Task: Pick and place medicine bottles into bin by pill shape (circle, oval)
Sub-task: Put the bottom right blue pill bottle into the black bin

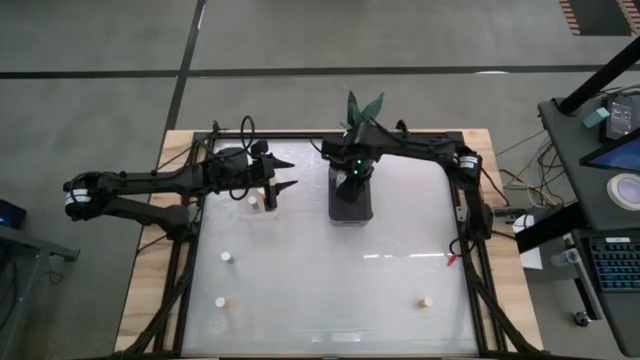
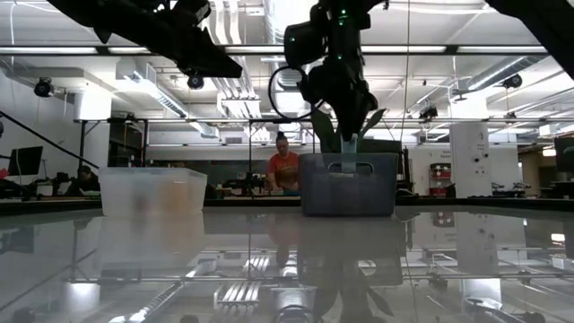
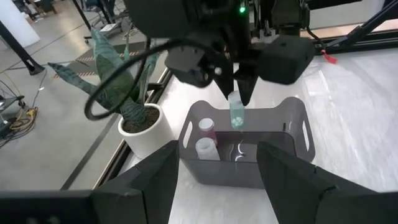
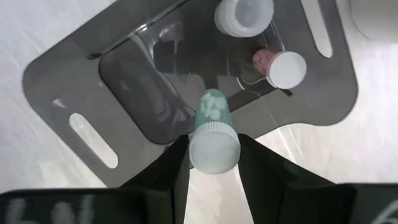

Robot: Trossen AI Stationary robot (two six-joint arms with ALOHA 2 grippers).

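My right gripper (image 4: pixel 214 148) points down over the dark grey bin (image 4: pixel 74 81) and is shut on a greenish medicine bottle (image 3: pixel 236 115) with a white cap. The bottle hangs just above the bin's opening. Two more bottles are in the bin: a wide white-capped one (image 4: pixel 244 15) and a pinkish one (image 4: pixel 273 65) standing upright. My left gripper (image 3: pixel 217 186) waits open at the table's far left (image 1: pixel 288 174), aimed at the bin, with nothing between its fingers. Other small bottles stand on the table (image 1: pixel 228 257), (image 1: pixel 220 301), (image 1: pixel 426 300). My right gripper pinches the greenish bottle by its white-capped top end (image 4: pixel 214 155) between its two fingers. The fingers come from above, pointing down. The bottle hangs upright below them, cap up, its lower end (image 4: pixel 211 107) over the bin's inside, clear of the bin and the table.
A potted green plant (image 3: pixel 134 121) stands just behind the grey bin at the table's far edge. In the low view a clear bin (image 2: pixel 152 191) sits left of the grey bin (image 2: pixel 348 184). A person (image 2: pixel 283 170) is far back in the room.
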